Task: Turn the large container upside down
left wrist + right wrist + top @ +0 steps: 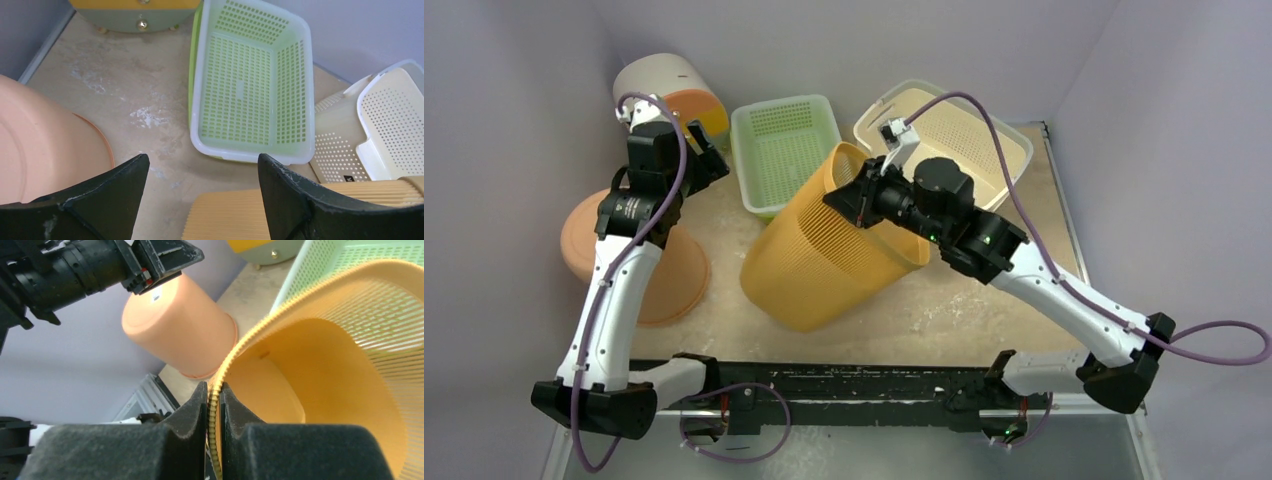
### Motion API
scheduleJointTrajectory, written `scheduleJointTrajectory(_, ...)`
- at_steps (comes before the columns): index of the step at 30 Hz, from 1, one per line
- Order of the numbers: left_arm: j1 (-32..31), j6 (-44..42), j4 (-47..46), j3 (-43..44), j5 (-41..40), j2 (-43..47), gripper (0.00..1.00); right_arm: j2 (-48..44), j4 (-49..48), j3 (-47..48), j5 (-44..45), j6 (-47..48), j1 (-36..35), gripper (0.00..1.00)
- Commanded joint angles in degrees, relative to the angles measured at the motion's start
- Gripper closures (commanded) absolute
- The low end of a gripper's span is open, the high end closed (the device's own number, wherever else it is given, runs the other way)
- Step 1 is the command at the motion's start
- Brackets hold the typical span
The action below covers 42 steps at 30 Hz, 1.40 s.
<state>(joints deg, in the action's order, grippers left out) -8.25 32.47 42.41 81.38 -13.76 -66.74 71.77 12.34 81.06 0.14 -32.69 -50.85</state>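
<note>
The large container is a tall yellow-orange ribbed basket (829, 250) in the middle of the table. It is tilted, with its open mouth up and toward the back and its base toward the front left. My right gripper (856, 197) is shut on its rim (214, 400), one finger inside and one outside. The basket's inside (320, 390) fills the right part of the right wrist view. My left gripper (707, 152) is open and empty at the back left, apart from the basket. The basket's ribbed side (235, 215) shows low in the left wrist view, below my left gripper (202, 162).
A green mesh tray (784, 150) and a cream basket (954, 135) stand behind the yellow basket. An upturned pink tub (639, 260) stands at the left under the left arm. A white and orange container (669, 90) lies at the back left corner.
</note>
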Motion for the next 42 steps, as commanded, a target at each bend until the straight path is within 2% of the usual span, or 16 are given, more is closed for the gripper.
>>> scheduleJointTrajectory(1,0.34,1.52,1.75,3.48,-3.5,2.99,0.24,-4.87,-15.38,-3.07,6.92,-5.47,-4.34,1.0)
scheduleJointTrajectory(8,0.3,2.05,2.19,2.75,-2.69,4.55,0.24,-6.14,-39.39,-22.19,23.28,-18.5,-13.78,1.0)
scheduleJointTrajectory(12,0.27,2.13,2.27,2.54,-1.61,4.94,0.24,-4.12,-41.39,-28.91,25.56,-24.17,-14.54,1.0)
scheduleJointTrajectory(16,0.25,1.66,2.35,1.75,-1.71,5.44,0.24,-3.58,-39.18,-35.14,26.06,-31.85,-14.57,1.0)
scheduleJointTrajectory(22,0.3,1.2,2.21,0.89,-2.03,5.57,0.24,-9.44,-40.31,-51.91,26.49,-46.45,-14.5,1.0)
scheduleJointTrajectory(29,0.27,0.85,1.98,1.67,-2.3,4.69,0.24,-25.47,-27.72,-64.13,32.61,-59.3,-13.33,1.0)
scheduleJointTrajectory(33,0.25,0.59,1.64,1.42,-2.29,3.97,0.24,-35.63,-16.61,-68.35,33.73,-65.11,-11.71,1.0)
scheduleJointTrajectory(38,0.25,-0.19,1.01,0.21,-2.14,3.25,0.25,-44.01,-10.35,-69.86,35.41,-64.93,-11.48,1.0)
scheduleJointTrajectory(42,0.25,-0.5,0.52,-0.5,-1.84,2.28,0.25,-40.42,-16.29,-66.01,33.95,-55.97,-11.38,1.0)
